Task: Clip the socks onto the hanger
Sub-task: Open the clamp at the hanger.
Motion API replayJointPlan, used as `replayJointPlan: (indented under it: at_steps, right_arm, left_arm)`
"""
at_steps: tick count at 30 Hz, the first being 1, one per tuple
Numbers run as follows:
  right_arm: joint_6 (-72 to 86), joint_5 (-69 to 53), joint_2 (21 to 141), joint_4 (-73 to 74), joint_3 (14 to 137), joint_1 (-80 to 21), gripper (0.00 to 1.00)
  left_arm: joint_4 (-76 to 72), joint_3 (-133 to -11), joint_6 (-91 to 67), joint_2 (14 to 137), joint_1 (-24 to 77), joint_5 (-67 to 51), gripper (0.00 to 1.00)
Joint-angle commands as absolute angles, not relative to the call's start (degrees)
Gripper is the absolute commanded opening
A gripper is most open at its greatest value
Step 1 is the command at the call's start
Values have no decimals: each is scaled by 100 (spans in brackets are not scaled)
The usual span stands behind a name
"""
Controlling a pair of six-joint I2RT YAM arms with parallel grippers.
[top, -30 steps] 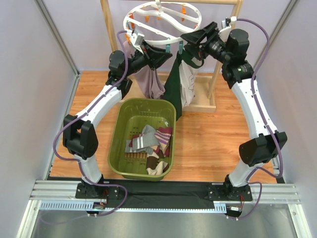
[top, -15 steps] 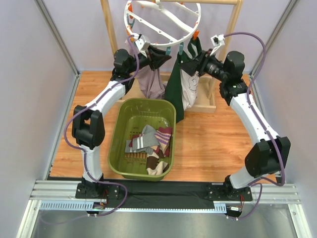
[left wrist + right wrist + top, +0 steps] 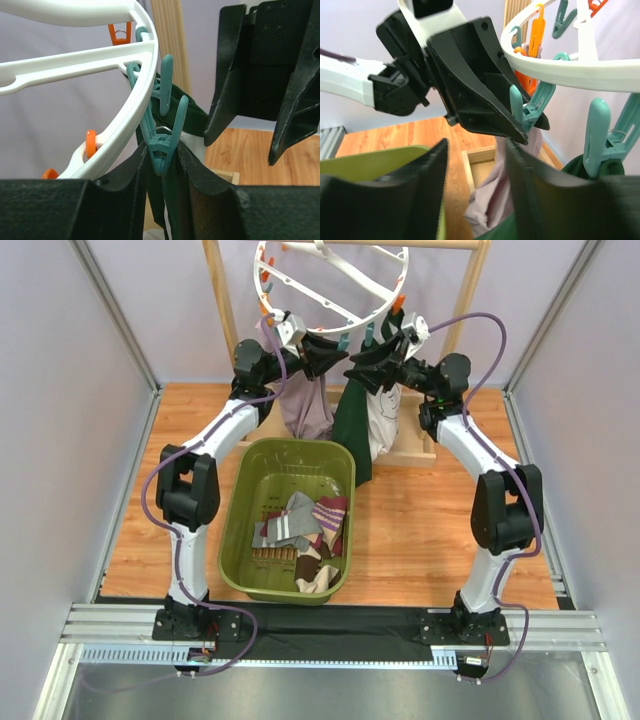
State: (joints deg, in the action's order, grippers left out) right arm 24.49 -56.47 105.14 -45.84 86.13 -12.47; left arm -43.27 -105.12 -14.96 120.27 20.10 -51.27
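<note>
Top view: hanger (image 3: 275, 290) hangs from wooden rack (image 3: 214, 290) at the far edge of the bench (image 3: 440, 520), its ring tipped to face the arms. Both arms reach up to its near rim. Left tool (image 3: 335, 348) and right tool (image 3: 368, 355) sit nose to nose under the rim, just beside each other. Dark green sock (image 3: 352, 430) and lilac-grey sock (image 3: 305, 405) hang below them, long axes vertical, toes down. Unhung socks (image 3: 290, 525) lie heaped in green basket (image 3: 232, 530), well below the tools, nearer the arm bases and a little to the left-arm side.

Left wrist: left tool pressed in on teal clip (image 3: 160, 147), one finger against each side of its lower body. Clip's long axis is near vertical, handles up, mouth down and hidden between the fingers. Dark green cloth sits right behind it. Cannot tell whether the mouth has the cloth. Right tool opposite, spread, nothing between.

Right wrist: own fingers (image 3: 422, 195) spread, gap empty, with the lilac-grey sock showing through it farther off. Left tool's tips sit on the clip under the rim, up and ahead.

Judgement: the right tool is the free one, so the next grip likely falls to it, up at the hanger.
</note>
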Motion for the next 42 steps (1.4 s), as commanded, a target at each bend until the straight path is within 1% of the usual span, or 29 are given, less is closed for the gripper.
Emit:
replayJointPlan:
  at_steps: [1,2,6,11,15,18,21,24,28,33,38,42]
  right_arm:
    - [2084,-5958,10740,-5291,9123,-1257,54]
    - [2066,-5942,10853,-5308,9245,-1266,55]
    - [2127,-5924,11074,-5615,9413,-1248,54]
    - [2154,-5775,10996,-5696,9431,-1248,54]
    - [1785,-5397,10925,-4775,9615,-1265,52]
    - [1670,-5020,10890,-4572,9597,-1257,52]
    - [1626,-4878,10898,-4395,9676,-1266,55]
    - [1809,-4844,11083,-4377,9940,-1266,55]
    - [2179,-4877,11320,-4930,10098,-1266,59]
    - [2566,-5229,11707,-4984,10669,-1248,58]
    - [2584,-5458,11795,-5186,10722,-1204,59]
    - [2768,-5633,11900,-5369,10872,-1187,54]
  left_arm:
    - [-5036,-11004,-1547,12041,1916,-5071,0]
    - [-5019,-11056,-1564,12050,1916,-5089,0]
    - [-4931,-11065,-1573,12041,1916,-5106,0]
    - [-4913,-11101,-1670,12076,1925,-5089,0]
    - [-4869,-11109,-1749,12085,1916,-5089,0]
    - [-4835,-11136,-1837,12111,1916,-5089,0]
    - [-4711,-11180,-1811,12138,1916,-5045,0]
    - [-4807,-11329,-2012,12234,1916,-5089,0]
    - [-4843,-11452,-2153,12322,1916,-5089,0]
    - [-4816,-11479,-2180,12322,1916,-5106,0]
    - [-4781,-11505,-2197,12313,1916,-5141,0]
    - [-4711,-11496,-2145,12296,1916,-5142,0]
